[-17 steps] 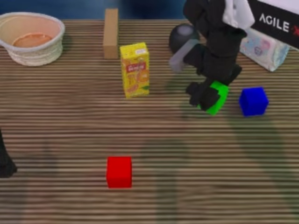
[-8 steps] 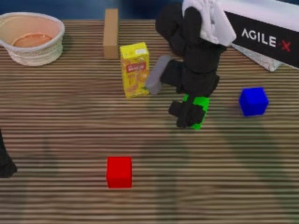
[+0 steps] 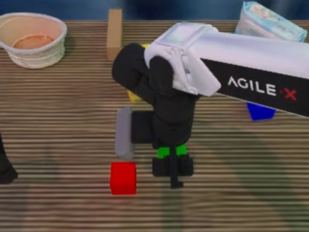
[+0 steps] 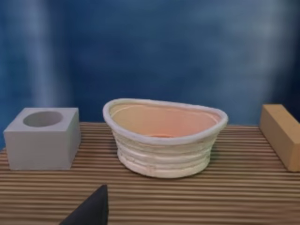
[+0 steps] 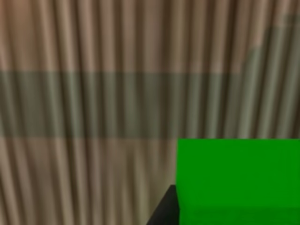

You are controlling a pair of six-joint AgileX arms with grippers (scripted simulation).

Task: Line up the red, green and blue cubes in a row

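red cube (image 3: pixel 123 178) sits low on desk (image 3: pixel 58 125), unpaired | right claw (image 3: pixel 173 166) grips green cube (image 3: pixel 169 151) just right of red (not yet released) | blue cube (image 3: pixel 259 111) waits far right | left claw just in view at left edge

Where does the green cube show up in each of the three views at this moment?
Top view: green cube peeks out under the right gripper, right of the red cube.
Left wrist view: not in it.
Right wrist view: fills one corner.
Shared landmark: striped wooden table.
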